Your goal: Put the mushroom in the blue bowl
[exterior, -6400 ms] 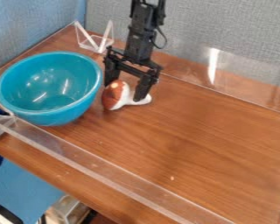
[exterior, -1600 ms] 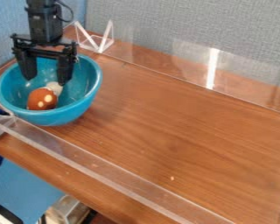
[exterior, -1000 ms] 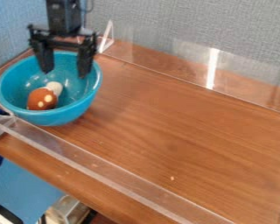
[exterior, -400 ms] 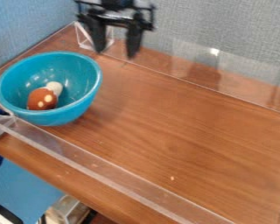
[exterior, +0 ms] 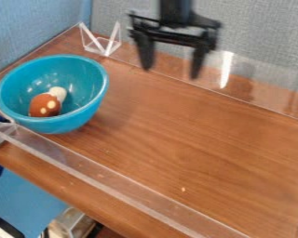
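The mushroom (exterior: 45, 103), orange-brown cap with a short white stem, lies on its side inside the blue bowl (exterior: 85, 97) at the left of the wooden table. My gripper (exterior: 171, 56) hangs above the back middle of the table, well to the right of the bowl. Its two dark fingers (exterior: 148, 51) point down and stand wide open with nothing between them.
A low clear plastic wall (exterior: 101, 177) runs around the wooden tabletop (exterior: 189, 130). A small white wire stand (exterior: 104, 39) sits at the back left corner. A grey-blue panel stands behind the table.
The gripper has risen from over the bowl and swung right along the back of the table, staying open. The mushroom has stayed in the bowl.
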You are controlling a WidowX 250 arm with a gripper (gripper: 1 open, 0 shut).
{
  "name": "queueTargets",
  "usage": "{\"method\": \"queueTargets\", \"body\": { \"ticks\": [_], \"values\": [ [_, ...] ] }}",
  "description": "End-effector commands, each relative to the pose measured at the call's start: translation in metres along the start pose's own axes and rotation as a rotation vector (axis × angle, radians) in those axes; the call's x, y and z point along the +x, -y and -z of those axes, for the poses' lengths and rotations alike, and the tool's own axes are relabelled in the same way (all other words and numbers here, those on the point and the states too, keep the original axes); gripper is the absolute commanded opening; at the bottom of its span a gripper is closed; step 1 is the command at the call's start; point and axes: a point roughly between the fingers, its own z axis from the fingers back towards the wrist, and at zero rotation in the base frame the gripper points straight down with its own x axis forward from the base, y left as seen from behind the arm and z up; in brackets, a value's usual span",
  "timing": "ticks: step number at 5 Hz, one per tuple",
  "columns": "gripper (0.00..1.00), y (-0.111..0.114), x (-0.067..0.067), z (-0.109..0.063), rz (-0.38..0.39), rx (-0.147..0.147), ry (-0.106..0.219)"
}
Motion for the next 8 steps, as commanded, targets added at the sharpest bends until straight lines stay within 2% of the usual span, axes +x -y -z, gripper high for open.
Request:
{"method": "queueTargets", "body": {
  "ticks": [1, 2, 4, 5, 6, 7, 8],
  "values": [
    [1.00, -0.005, 0.002, 0.002, 0.000, 0.001, 0.061],
    [1.00, -0.006, 0.002, -0.002, 0.058, 0.013, 0.132],
    [1.00, 0.013, 0.008, -0.020, 0.139, 0.053, 0.197],
    [1.00, 0.006, 0.015, -0.010, 0.146, 0.051, 0.178],
    [1.00, -0.002, 0.016, -0.003, 0.107, 0.045, 0.147],
    [1.00, -0.012, 0.012, 0.001, 0.081, 0.048, 0.139],
    [1.00, -0.005, 0.014, -0.008, 0.070, 0.060, 0.149]
  ]
}}
